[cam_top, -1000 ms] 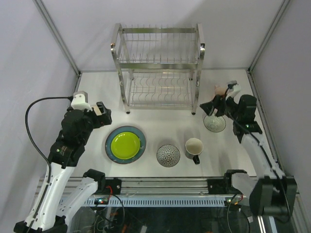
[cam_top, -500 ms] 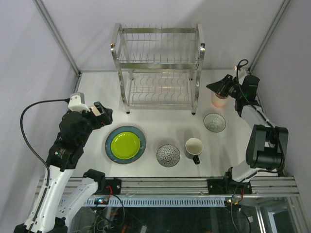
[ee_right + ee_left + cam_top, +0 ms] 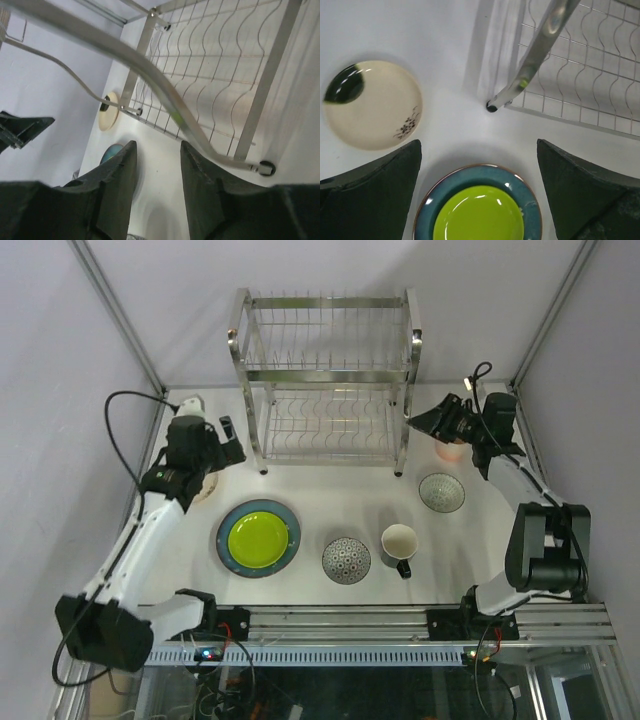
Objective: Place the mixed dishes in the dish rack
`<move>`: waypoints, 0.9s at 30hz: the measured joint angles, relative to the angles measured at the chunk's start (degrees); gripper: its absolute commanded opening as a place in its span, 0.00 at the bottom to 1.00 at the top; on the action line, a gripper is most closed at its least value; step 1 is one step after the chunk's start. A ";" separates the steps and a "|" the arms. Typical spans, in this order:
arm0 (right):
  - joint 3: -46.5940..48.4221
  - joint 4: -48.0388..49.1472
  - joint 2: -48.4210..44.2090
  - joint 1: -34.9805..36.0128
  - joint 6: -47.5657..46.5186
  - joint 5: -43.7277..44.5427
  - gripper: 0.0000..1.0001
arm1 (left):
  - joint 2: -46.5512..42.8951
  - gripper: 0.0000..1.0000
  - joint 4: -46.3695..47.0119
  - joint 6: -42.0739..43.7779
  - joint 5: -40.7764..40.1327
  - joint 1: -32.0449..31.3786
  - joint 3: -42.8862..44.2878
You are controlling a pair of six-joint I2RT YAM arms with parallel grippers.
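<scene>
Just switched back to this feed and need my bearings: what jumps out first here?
The shiny two-tier rack stands at the back centre, no dishes in it yet. In front, a lime-green plate sits on a blue plate, with a patterned bowl and cream mug to their right. The right gripper points at the rack's right post, beside a pink mug.

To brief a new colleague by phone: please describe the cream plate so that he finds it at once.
Find the steel dish rack at the back of the table, then its front left foot. The cream plate lies flat just left of that foot. Unlike the lime-green plate on the blue-grey plate nearby, it has a dark rim patch.
</scene>
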 measured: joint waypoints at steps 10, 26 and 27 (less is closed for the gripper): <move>-5.77 -16.13 -16.55 6.12 -9.90 11.34 0.49 | 11.63 1.00 9.22 1.75 7.43 0.02 5.95; -5.62 -44.52 -11.23 9.03 -19.80 31.04 0.50 | 14.14 1.00 11.67 1.81 8.57 0.02 7.19; -5.62 -44.61 -10.51 9.16 -20.04 31.30 0.50 | 14.14 1.00 11.67 1.84 8.57 0.02 7.34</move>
